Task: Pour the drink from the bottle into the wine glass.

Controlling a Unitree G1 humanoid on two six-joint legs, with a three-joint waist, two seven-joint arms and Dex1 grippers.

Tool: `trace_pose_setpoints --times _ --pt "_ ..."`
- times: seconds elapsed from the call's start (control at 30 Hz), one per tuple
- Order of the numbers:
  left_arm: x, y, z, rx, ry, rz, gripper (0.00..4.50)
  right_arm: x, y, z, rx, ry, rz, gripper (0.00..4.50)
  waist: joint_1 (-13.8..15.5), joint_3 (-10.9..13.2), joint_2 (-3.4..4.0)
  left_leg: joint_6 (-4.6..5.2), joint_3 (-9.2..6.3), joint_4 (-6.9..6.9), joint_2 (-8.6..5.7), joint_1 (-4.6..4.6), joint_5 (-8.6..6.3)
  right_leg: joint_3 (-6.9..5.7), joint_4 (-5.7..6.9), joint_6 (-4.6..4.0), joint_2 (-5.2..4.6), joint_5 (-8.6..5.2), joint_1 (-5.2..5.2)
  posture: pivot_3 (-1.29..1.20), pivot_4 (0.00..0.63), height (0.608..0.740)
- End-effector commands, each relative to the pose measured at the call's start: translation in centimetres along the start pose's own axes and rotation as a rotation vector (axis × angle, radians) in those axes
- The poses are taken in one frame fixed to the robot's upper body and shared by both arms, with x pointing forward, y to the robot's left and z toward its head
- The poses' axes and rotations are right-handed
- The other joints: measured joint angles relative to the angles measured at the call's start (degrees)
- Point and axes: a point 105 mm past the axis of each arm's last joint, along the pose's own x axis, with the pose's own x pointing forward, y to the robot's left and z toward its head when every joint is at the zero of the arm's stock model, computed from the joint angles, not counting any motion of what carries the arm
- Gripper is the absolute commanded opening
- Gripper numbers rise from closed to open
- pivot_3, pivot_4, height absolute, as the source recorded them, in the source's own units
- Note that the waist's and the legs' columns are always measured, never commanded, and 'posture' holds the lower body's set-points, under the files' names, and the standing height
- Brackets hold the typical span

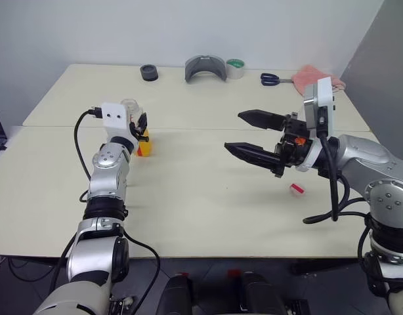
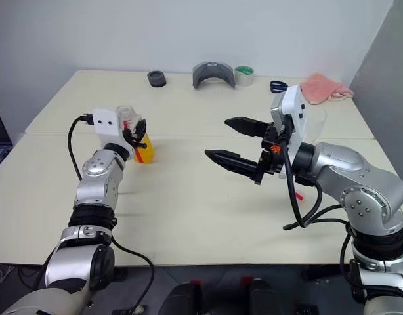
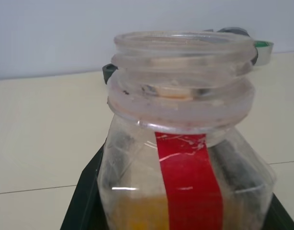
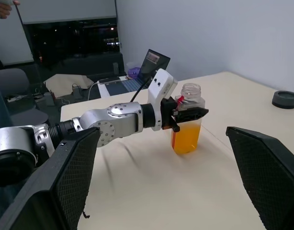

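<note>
— Two head views first. Found the bottle clamped in the left jaws, upright, at the left side of the bench; resting on it or held just clear, could not tell. Cap already off: spotted a small pink-red cap lying on the bench near the right arm.

— And the right jaws?

— Spread wide, empty, aimed across toward the bottle yet well apart from it. Glimpsed a faint clear shape behind the right wrist, perhaps the wine glass; too hidden to say.

— Left wrist view?

— Looked straight at the wide open neck. Noted clear, scuffed plastic, a red label stripe down the front, and the drink low inside, orange-yellow. Made out black fingers pressed to both flanks.

— Right wrist view?

— Saw the same bottle upright, filled roughly to its lower half, mouth bare, gripped just under the shoulder.

— Progress, then?

— Judged early. Opened and gripped; no sign of pouring yet. Left to do: carry the mouth over the glass, tilt, fill.
</note>
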Motion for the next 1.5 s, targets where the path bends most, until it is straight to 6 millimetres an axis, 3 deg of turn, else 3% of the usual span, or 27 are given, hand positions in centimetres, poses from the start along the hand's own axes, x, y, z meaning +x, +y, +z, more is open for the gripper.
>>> trace_pose_setpoints --times 0.03,0.07,0.37,0.67,1.3,1.33,1.5 --pt "0.4 0.2 1.7 -0.027 -0.067 -0.003 1.77 0.1 0.2 0.9 -0.051 -0.023 0.001 4.49 -0.01 0.00 0.00 0.00 0.00 0.00 0.00 0.00 0.00 -0.01 0.00 0.00 0.00 0.00 0.00 0.00 0.150 0.740" --pt "0.4 0.2 1.6 -0.029 -0.065 -0.004 1.77 0.0 0.2 0.9 -0.052 -0.020 -0.001 4.49 -0.01 0.00 0.00 0.00 0.00 0.00 0.00 0.00 0.00 0.00 0.00 0.00 0.00 0.00 0.00 0.00 0.150 0.740" --pt "0.0 0.4 1.1 -0.034 -0.041 0.000 4.48 -0.1 0.0 0.7 -0.049 -0.017 -0.013 4.50 -0.02 0.00 0.00 0.00 0.00 0.00 0.00 0.00 0.00 0.00 0.01 0.00 0.00 0.00 0.00 0.00 0.150 0.740" --pt "-1.7 0.5 0.2 -0.035 0.007 0.006 4.48 -0.2 0.2 -0.2 -0.025 -0.017 -0.030 4.50 -0.06 0.00 0.00 0.00 -0.01 0.00 0.01 0.00 0.00 0.00 0.03 0.00 -0.01 0.00 0.00 0.00 0.150 0.740" --pt "-8.9 -0.4 -0.7 -0.036 0.170 -0.042 4.48 -2.4 0.4 -2.7 0.054 -0.008 -0.186 4.50 -0.12 -0.05 -0.05 -0.01 -0.03 0.00 0.02 0.02 0.00 0.02 0.03 0.00 -0.02 0.00 0.02 0.00 0.150 0.740" --pt "-9.4 -0.8 -0.5 -0.025 0.181 -0.083 4.48 -2.8 0.4 -3.2 0.064 0.001 -0.214 4.50 -0.13 -0.05 -0.06 -0.01 -0.03 -0.01 0.01 0.02 0.00 0.02 0.05 0.00 -0.02 0.00 0.02 0.00 0.150 0.740" --pt "-12.9 -7.3 2.8 -0.065 0.157 -0.558 4.48 -5.7 -0.6 -6.9 0.088 0.112 -0.449 4.50 0.03 -0.09 -0.13 -0.01 -0.05 -0.03 0.02 0.03 0.00 0.01 0.02 0.00 -0.03 -0.01 0.03 0.00 0.150 0.740"
